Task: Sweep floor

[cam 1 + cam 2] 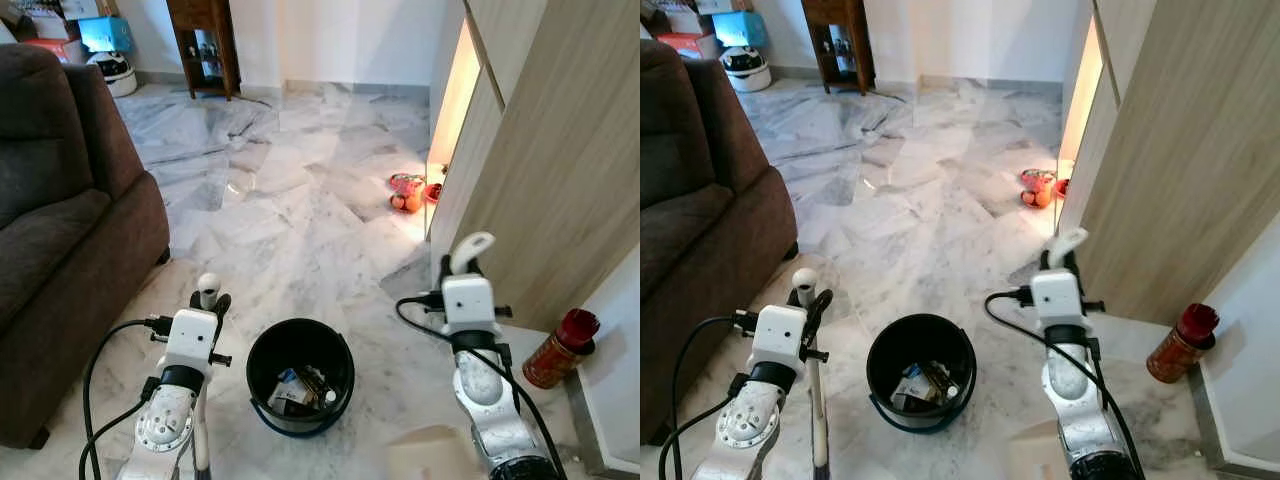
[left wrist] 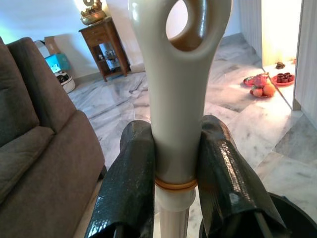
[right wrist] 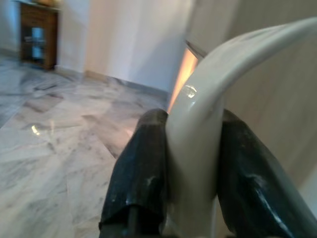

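One black bucket (image 1: pixel 300 376) lower centre on marble floor (image 1: pixel 300 200), trash inside, no readable labels. Two grippers. Left gripper (image 2: pixel 173 168) lower left, fingers clamped on cream broom handle (image 2: pixel 176 99); handle upright, long axis vertical, hang-hole end up. Right gripper (image 3: pixel 190 163) lower right, clamped on curved cream dustpan handle (image 3: pixel 208 99). One brown sofa (image 1: pixel 60 220) left. One red bottle (image 1: pixel 562 347) right, writing unreadable.

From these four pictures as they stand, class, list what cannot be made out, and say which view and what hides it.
- Broom handle in the left gripper: its lower end is cut off by the left eye view's bottom edge.
- Curved handle in the right gripper: blurred in the right wrist view; its working end is partly cut off by the left eye view's bottom edge.
- Bucket: contents too small to identify.
- Red bottle: label unreadable.
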`<state>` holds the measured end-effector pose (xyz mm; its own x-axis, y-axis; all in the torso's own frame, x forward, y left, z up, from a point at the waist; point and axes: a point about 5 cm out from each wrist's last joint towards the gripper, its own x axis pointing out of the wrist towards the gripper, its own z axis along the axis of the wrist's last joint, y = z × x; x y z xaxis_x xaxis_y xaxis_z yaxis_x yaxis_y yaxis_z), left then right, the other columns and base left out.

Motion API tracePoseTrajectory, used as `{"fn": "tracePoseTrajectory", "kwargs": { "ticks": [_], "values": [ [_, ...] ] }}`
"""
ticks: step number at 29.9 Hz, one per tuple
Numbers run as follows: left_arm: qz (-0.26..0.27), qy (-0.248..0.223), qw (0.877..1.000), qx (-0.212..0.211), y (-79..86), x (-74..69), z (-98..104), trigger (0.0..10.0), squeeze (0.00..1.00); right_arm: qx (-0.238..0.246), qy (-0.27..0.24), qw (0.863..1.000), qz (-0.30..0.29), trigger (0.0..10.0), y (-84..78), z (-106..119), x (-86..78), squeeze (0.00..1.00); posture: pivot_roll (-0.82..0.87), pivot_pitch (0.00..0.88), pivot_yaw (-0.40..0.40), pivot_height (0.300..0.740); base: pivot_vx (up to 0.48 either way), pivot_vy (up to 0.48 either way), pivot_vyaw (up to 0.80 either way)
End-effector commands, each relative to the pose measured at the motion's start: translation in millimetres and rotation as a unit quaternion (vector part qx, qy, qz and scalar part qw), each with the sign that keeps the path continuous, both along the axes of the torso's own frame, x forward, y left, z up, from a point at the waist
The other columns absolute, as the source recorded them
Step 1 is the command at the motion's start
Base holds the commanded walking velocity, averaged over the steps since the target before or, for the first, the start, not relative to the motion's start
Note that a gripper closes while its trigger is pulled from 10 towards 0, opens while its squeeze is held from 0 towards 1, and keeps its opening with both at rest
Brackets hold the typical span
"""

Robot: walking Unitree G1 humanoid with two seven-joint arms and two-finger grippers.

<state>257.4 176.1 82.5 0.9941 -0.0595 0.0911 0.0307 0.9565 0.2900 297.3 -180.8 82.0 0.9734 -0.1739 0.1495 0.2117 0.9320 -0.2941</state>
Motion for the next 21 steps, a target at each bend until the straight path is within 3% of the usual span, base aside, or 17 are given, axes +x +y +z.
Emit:
{"fn": "tracePoseTrajectory", "kwargs": {
  "ticks": [1, 12, 21],
  "values": [
    [-0.013, -0.036, 0.999, 0.0, -3.8, 1.5, 15.3, 10.0, 0.0, 0.01, -0.023, 1.0, -0.011, 10.0, -3.9, 9.3, 6.1, 0.0, 0.14, 0.0, 0.04, 0.74, 0.0, 0.0, 0.0],
    [-0.018, -0.038, 0.999, -0.002, -6.2, 1.0, 16.7, 10.0, 0.0, 0.021, -0.035, 0.999, -0.036, 10.0, -14.3, 9.2, 7.4, 0.0, 0.13, 0.014, 0.044, 0.74, 0.0, 0.0, 0.0],
    [-0.036, -0.029, 0.999, -0.001, -10.0, 1.7, 15.9, 10.0, 0.0, 0.04, -0.049, 0.997, -0.035, 10.0, -9.7, 12.5, 11.9, 0.0, 0.14, 0.023, 0.043, 0.74, 0.0, 0.0, 0.0]
  ]
}}
